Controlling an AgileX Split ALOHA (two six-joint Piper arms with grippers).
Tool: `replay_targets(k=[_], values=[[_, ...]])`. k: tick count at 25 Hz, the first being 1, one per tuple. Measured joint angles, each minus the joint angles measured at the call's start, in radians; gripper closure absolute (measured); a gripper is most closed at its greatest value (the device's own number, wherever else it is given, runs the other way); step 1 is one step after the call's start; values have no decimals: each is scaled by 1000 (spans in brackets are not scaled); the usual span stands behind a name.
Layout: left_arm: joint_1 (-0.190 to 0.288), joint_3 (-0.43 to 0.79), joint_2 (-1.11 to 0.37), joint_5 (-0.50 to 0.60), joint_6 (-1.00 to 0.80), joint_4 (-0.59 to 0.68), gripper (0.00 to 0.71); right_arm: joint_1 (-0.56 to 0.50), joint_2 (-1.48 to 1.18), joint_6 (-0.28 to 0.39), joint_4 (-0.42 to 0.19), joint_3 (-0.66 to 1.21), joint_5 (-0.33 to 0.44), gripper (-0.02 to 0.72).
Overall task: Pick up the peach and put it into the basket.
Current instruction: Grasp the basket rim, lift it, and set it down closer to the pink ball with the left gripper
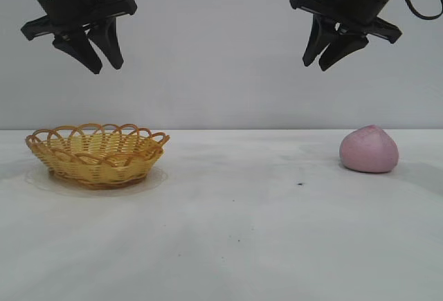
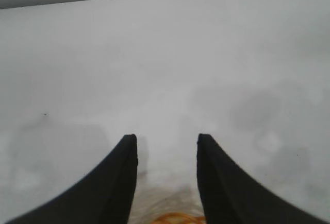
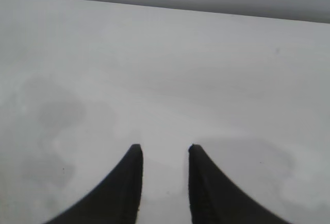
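The pale pink peach (image 1: 369,149) sits on the white table at the right. The yellow wicker basket (image 1: 97,153) with an orange-brown looped rim stands at the left and holds nothing. My left gripper (image 1: 106,66) hangs high above the basket, open and empty; the left wrist view shows its gripper (image 2: 167,140) over bare table with a sliver of the basket rim (image 2: 175,218) between the fingers. My right gripper (image 1: 315,64) hangs high, above and left of the peach, open and empty. In the right wrist view its gripper (image 3: 165,149) is over bare table; the peach is out of that view.
The white table (image 1: 235,232) stretches between basket and peach, with a small dark speck (image 1: 300,183) near the middle right. A grey wall stands behind.
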Motion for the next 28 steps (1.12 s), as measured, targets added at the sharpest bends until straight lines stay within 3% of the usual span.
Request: replay_targets(k=[12, 21, 28], values=[[0, 0, 0, 9, -4, 4, 464, 0, 0, 0, -4, 0, 10, 482], [0, 0, 0, 135, -57, 40, 464, 0, 0, 0, -27, 0, 116, 482], [17, 37, -52, 208, -102, 197, 464, -36, -32, 6, -45, 0, 206, 482]])
